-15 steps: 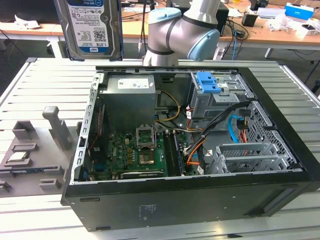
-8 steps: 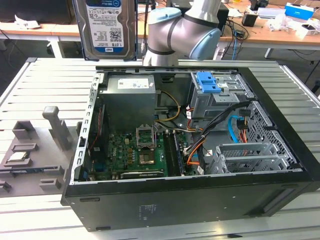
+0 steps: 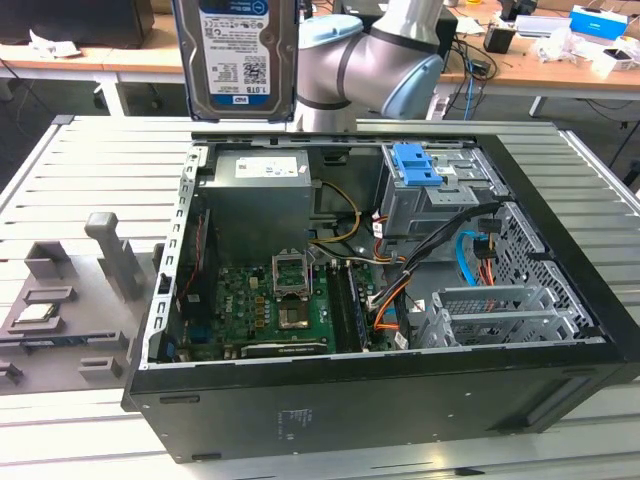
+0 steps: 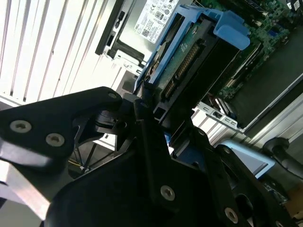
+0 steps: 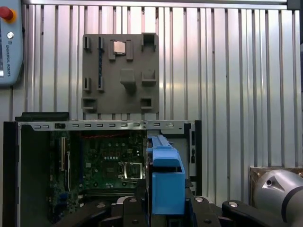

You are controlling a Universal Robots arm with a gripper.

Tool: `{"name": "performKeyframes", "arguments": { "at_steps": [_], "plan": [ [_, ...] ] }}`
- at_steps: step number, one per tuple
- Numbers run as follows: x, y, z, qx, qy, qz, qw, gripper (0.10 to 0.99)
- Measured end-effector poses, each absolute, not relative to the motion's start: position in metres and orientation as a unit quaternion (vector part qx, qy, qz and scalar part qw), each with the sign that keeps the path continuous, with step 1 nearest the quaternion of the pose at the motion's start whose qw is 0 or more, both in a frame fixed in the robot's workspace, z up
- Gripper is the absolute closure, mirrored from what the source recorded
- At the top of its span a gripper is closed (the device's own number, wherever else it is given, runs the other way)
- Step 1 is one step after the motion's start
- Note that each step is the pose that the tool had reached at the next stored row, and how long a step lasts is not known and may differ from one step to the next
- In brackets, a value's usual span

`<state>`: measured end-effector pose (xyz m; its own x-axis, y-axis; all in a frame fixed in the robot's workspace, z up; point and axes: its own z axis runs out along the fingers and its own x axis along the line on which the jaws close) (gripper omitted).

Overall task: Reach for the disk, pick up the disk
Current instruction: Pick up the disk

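Observation:
The disk (image 3: 236,55) hangs upright in the air above the back edge of the open computer case (image 3: 400,400), its white-and-blue label facing the exterior view. Blue carrier rails frame its sides. The arm (image 3: 372,60) stands right behind it. In the second wrist view my gripper (image 4: 154,116) is shut on the disk (image 4: 189,56), the black fingers (image 4: 142,106) clamping its end next to the connector. In the first wrist view the blue carrier (image 5: 165,182) stands edge-on between the black gripper parts (image 5: 163,208), high above the case.
Below lie the motherboard (image 3: 270,305), the power supply (image 3: 262,200), and a drive cage with a small blue latch (image 3: 418,165). A grey fixture plate (image 3: 60,320) with a tall slotted stand (image 3: 114,250) sits on the slatted table at the exterior view's left. A teach pendant (image 5: 9,42) lies nearby.

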<state>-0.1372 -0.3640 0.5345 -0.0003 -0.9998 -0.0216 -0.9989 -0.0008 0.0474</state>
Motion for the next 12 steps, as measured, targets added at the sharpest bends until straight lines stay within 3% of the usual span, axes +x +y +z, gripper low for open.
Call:
{"name": "performKeyframes", "arguments": {
  "at_steps": [12],
  "plan": [
    [-0.074,-0.363,0.534,0.707,-0.707,-0.025,0.01,0.722]
  ]
}}
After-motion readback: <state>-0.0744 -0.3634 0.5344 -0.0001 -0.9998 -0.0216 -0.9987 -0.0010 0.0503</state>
